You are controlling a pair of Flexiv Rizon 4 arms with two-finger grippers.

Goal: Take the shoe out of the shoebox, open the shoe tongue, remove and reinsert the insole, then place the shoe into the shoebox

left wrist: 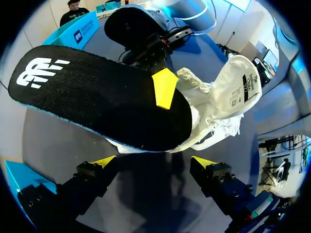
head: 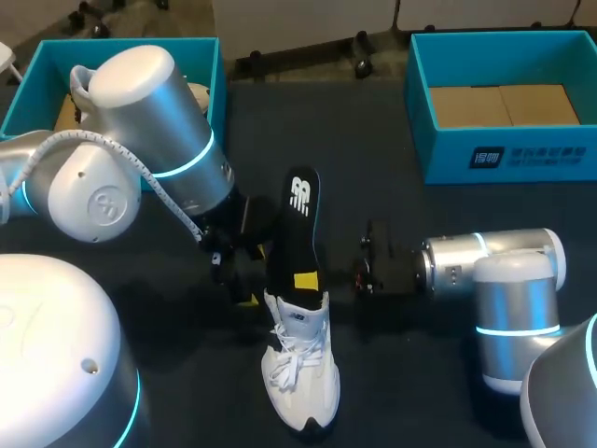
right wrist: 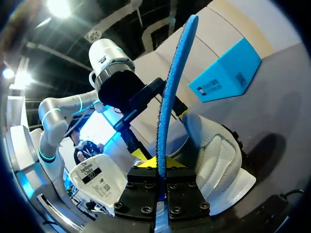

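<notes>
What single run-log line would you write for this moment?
right gripper: shut on insole | left gripper: open | shoe: on table

The left arm [head: 149, 121] and right arm [head: 504, 271] were silver-white with glowing cyan rings, the left trailing a white cable [head: 121, 154]. The left hand [left wrist: 154, 161] and right hand [right wrist: 160, 164] were black, yellow-tipped.

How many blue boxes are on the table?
2. The right box stands far right, open; the left box stands far left, partly hidden behind the left arm.
</notes>
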